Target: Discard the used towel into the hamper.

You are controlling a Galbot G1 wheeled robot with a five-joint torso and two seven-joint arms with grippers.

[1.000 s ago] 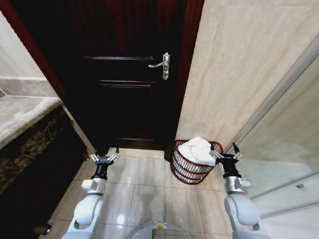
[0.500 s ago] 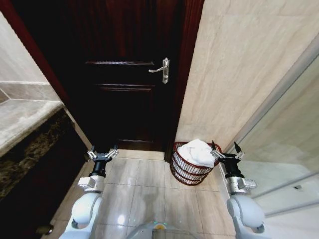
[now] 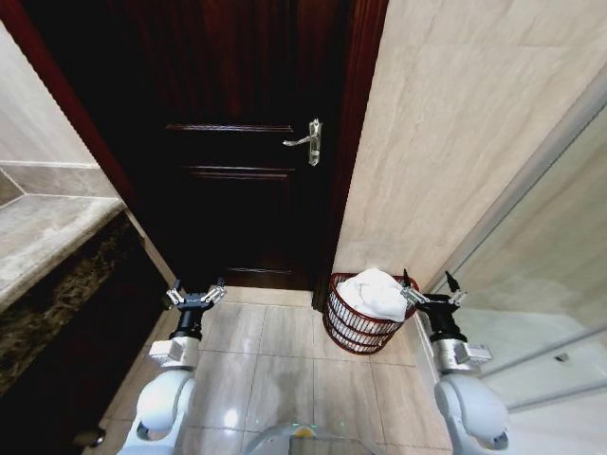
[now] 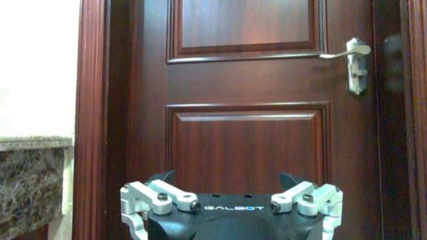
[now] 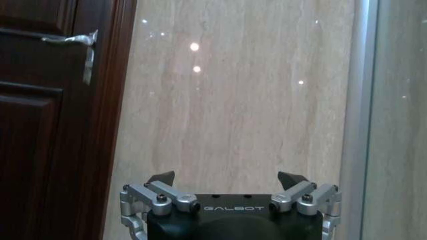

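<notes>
The hamper [image 3: 358, 325] is a dark reddish-brown openwork basket on the tiled floor, in the corner between the door and the beige wall. A crumpled white towel [image 3: 373, 292] lies heaped in it, rising above the rim. My right gripper [image 3: 429, 288] is open and empty, held just right of the hamper's rim. My left gripper [image 3: 196, 291] is open and empty too, well above the floor in front of the door. In the wrist views both grippers, the left [image 4: 227, 179] and the right [image 5: 227, 178], show spread fingertips with nothing between them.
A closed dark wooden door [image 3: 242, 171] with a silver lever handle [image 3: 307, 141] faces me. A stone counter [image 3: 43, 237] with a dark cabinet beneath runs along my left. A beige tiled wall [image 3: 455, 123] and a glass panel [image 3: 560, 284] stand on my right.
The whole head view has shifted, so the camera moved; the door handle and hamper sit lower and slightly farther. Both grippers stay open and parked.
</notes>
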